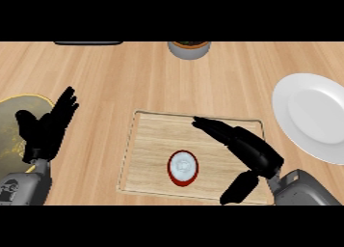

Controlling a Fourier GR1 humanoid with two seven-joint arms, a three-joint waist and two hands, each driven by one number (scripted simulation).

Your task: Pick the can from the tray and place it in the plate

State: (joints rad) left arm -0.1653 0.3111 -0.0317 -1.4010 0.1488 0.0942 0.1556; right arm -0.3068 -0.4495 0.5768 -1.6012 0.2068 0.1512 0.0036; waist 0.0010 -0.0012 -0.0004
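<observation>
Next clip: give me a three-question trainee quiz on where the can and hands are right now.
1. True or false: the can stands on the tray.
2. Which hand is over the tray? A) left hand B) right hand
3. Fill in: the plate lies to the tray's ____.

Key: 1 true; 2 B, open beside the can, not gripping it; 3 right.
</observation>
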